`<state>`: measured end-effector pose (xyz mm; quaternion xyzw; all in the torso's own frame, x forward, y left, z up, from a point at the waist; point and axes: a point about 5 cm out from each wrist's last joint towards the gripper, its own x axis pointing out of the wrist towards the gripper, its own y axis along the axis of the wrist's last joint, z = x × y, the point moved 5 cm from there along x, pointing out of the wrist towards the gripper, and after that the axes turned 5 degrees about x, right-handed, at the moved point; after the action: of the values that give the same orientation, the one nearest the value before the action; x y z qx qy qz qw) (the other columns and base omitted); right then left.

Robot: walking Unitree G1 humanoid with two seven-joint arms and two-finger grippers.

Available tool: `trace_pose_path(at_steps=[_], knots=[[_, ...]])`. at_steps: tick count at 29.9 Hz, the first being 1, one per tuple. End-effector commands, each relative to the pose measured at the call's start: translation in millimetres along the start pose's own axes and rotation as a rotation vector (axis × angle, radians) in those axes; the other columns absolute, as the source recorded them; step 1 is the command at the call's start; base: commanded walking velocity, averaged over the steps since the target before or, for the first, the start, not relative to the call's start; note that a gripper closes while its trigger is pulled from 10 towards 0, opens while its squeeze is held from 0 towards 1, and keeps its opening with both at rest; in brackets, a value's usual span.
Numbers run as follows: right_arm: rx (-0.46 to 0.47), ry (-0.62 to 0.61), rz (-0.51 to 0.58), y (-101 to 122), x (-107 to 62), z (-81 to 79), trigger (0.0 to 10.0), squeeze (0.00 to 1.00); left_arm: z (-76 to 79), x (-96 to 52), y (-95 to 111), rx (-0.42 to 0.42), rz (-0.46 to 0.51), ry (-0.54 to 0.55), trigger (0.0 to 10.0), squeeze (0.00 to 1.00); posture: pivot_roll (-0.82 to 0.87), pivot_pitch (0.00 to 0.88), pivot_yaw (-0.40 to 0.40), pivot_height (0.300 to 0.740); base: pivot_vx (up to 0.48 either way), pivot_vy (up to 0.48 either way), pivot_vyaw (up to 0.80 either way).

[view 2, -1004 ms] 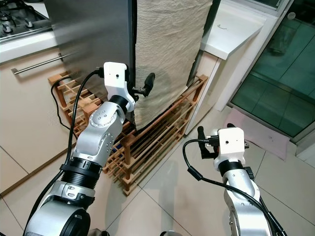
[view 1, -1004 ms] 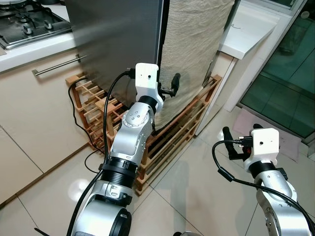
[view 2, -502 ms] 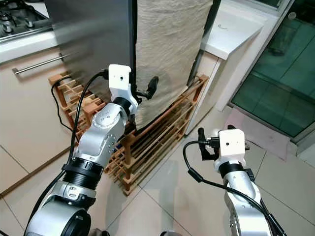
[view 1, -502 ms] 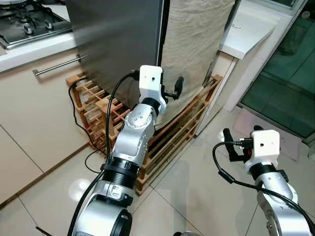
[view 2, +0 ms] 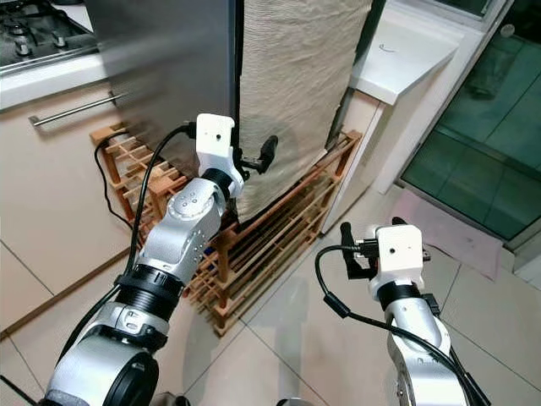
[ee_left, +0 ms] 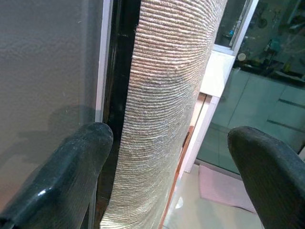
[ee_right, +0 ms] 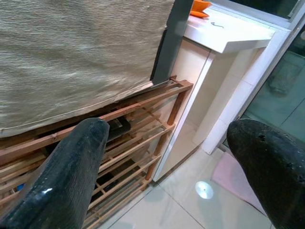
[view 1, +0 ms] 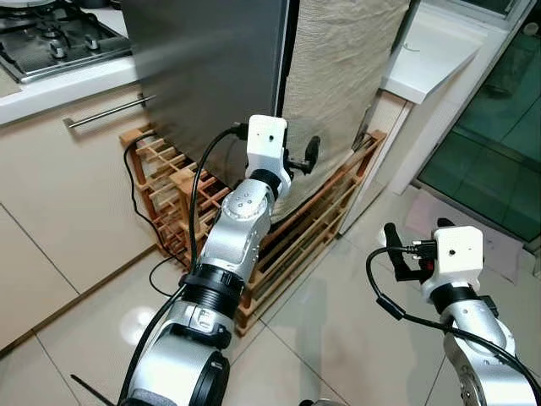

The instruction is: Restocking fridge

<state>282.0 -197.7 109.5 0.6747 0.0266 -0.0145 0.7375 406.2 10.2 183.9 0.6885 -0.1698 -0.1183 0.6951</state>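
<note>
Steel-grey fridge [view 1: 211, 59] front at upper left, door not yet open, no stock items anywhere to be seen (restocking barely begun, judging by that). Beige woven cloth [view 1: 338, 76] hanging just beside it, draped down over wooden rack [view 1: 325, 224] on the tiled floor. White counter [view 1: 431, 59] further right. Left gripper [view 1: 309, 154] raised and extended, closer to the fridge edge than a second ago, now in front of the cloth with the dark gap [ee_left: 116, 71] between steel and cloth straight ahead; jaws spread wide, holding nothing. Whole scene shifted a little too, so some of that down to the head camera. Probably lining up on the door edge to pull it open, though no handle visible. Right gripper [view 1: 396, 254] well above the floor, roughly where it was, jaws wide apart and empty. Fridge top cut off by frame; interior hidden; door seam hard to make out behind the cloth; dark object on lower rack shelf [ee_right: 119, 126] unidentifiable.
</note>
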Motion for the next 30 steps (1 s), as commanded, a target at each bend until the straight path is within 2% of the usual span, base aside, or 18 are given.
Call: trace_pose_path(at_steps=[1,3,4,6,9,11,14,19,27,30], knots=[[-0.018,-0.003,0.003,4,-2.1,2.7,10.0,0.00,77.3,12.4,14,-0.094,-0.001,-0.185,10.0,0.00,-0.16,0.102,-0.078,0.740,0.000,0.000,0.00],[-0.018,-0.002,0.003,4,-2.1,2.7,10.0,0.00,81.2,13.6,14,-0.099,-0.006,-0.194,10.0,0.00,-0.16,0.103,-0.079,0.740,0.000,0.000,0.00],[-0.021,0.004,0.000,4,-1.7,1.7,10.0,0.00,99.3,17.0,18,-0.158,-0.029,-0.237,10.0,0.00,-0.16,0.104,-0.081,0.740,0.000,0.000,0.00],[-0.022,0.009,0.000,4,-0.7,0.8,10.0,0.00,120.0,16.5,26,-0.211,-0.033,-0.299,10.0,0.00,-0.16,0.101,-0.083,0.740,0.000,0.000,0.00],[-0.024,0.012,0.001,5,1.5,0.9,10.0,0.00,145.2,10.3,39,-0.247,-0.007,-0.406,10.0,0.00,-0.16,0.100,-0.087,0.740,0.000,0.000,0.00],[-0.025,0.014,0.005,7,3.7,0.7,10.0,0.00,160.1,1.2,48,-0.226,0.043,-0.506,10.0,0.00,-0.15,0.098,-0.094,0.740,0.000,0.000,0.00],[-0.026,0.019,0.008,8,6.1,0.5,10.0,0.00,172.8,-12.4,58,-0.208,0.105,-0.628,10.0,0.00,-0.14,0.097,-0.102,0.740,0.000,0.000,0.00],[-0.029,0.040,0.005,7,9.7,-2.7,10.0,0.00,181.2,-20.7,65,-0.175,0.145,-0.701,10.0,0.00,-0.12,0.092,-0.112,0.740,0.000,0.000,0.00],[-0.029,0.044,0.012,9,14.6,-3.2,10.0,0.00,181.4,-22.4,68,-0.168,0.157,-0.707,10.0,0.00,-0.12,0.083,-0.115,0.740,0.000,0.000,0.00],[-0.025,0.044,0.021,12,17.6,-4.0,10.0,0.00,156.9,-23.8,68,-0.168,0.176,-0.616,10.0,0.00,-0.11,0.072,-0.126,0.740,0.000,0.000,0.00]])
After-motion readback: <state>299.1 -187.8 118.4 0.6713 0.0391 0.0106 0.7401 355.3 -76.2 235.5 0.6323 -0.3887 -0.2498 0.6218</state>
